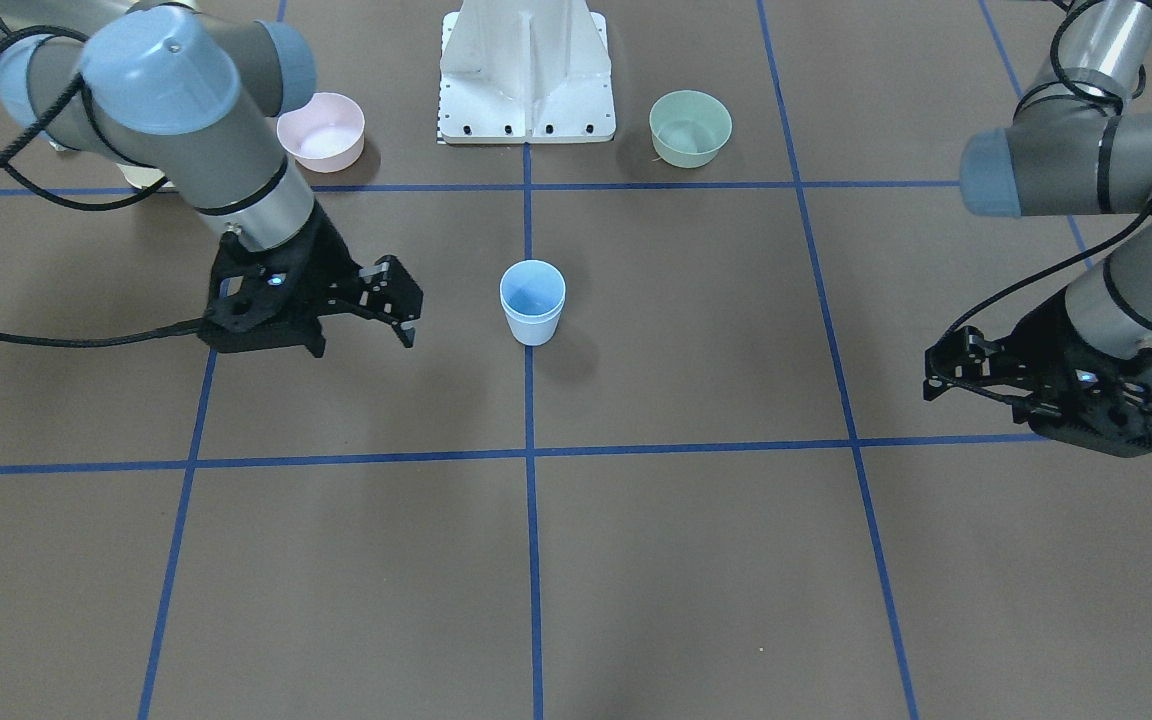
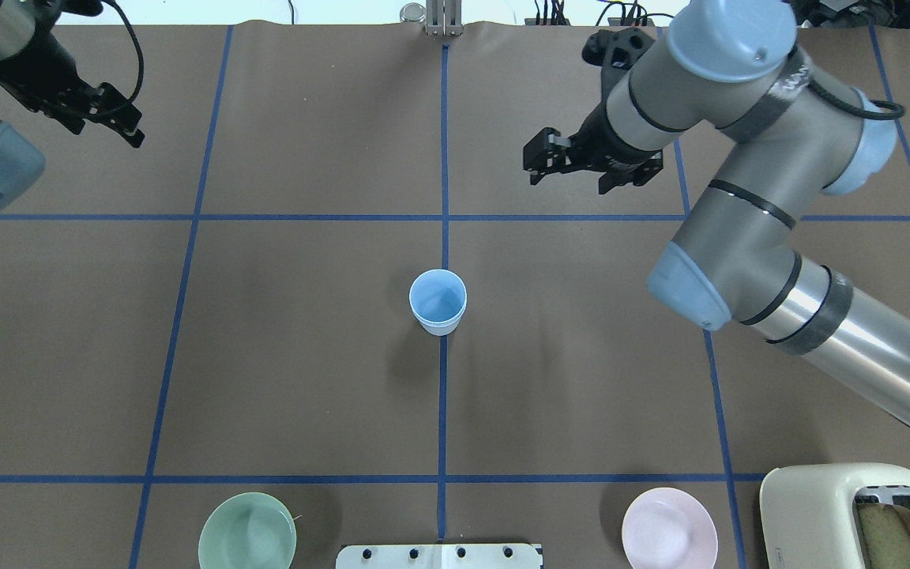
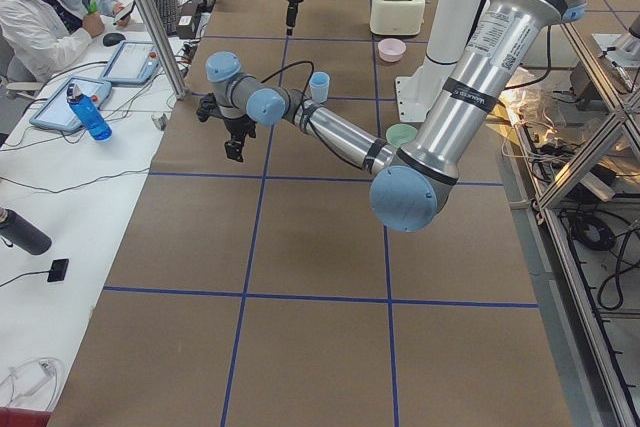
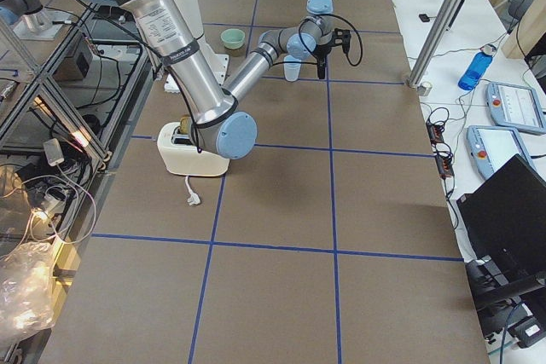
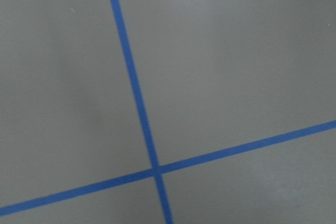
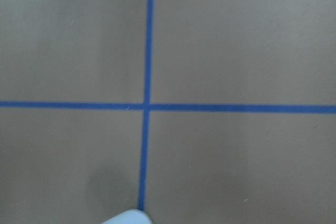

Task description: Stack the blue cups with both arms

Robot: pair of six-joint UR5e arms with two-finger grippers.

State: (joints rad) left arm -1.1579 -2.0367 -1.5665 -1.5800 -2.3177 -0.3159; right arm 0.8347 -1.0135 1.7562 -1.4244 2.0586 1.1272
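Note:
The blue cups [image 1: 532,302] stand upright as one stack at the table's centre, on the middle blue line. A double rim shows in the overhead view [image 2: 438,302]. My right gripper [image 1: 364,345] hangs open and empty beside the stack, apart from it; in the overhead view [image 2: 569,186] it is beyond the stack and to the right. My left gripper [image 1: 981,405] is open and empty far off near the table's edge, at the far left in the overhead view [image 2: 107,130]. A pale rim [image 6: 126,217] pokes into the bottom of the right wrist view.
A pink bowl [image 1: 321,130] and a mint-green bowl [image 1: 690,127] stand either side of the white base [image 1: 526,70]. A cream toaster [image 2: 858,514] sits by the right arm's base. Blue tape lines grid the brown table.

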